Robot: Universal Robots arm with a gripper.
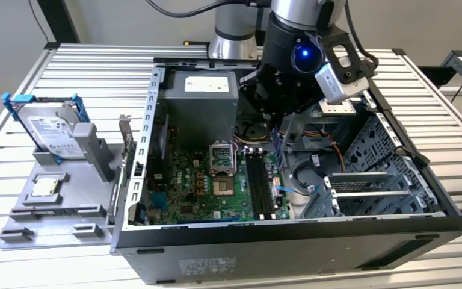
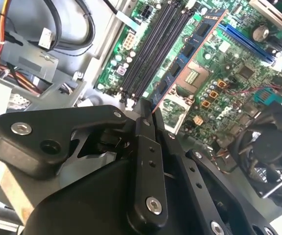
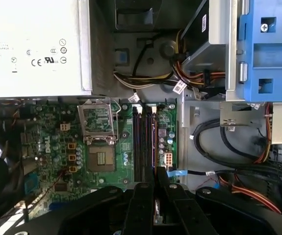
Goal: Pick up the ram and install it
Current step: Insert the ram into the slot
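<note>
An open computer case (image 1: 295,241) is lying on the slatted bench (image 1: 94,66), its motherboard (image 1: 215,186) facing up, and the arm is reaching into it from above. The end effector (image 2: 148,115) is pinching the ram (image 2: 187,58) near its middle, its fingers (image 2: 145,147) pressed onto the stick. The ram is hanging edge-on just above the black slots (image 3: 143,142) beside the processor socket (image 3: 99,139).
</note>
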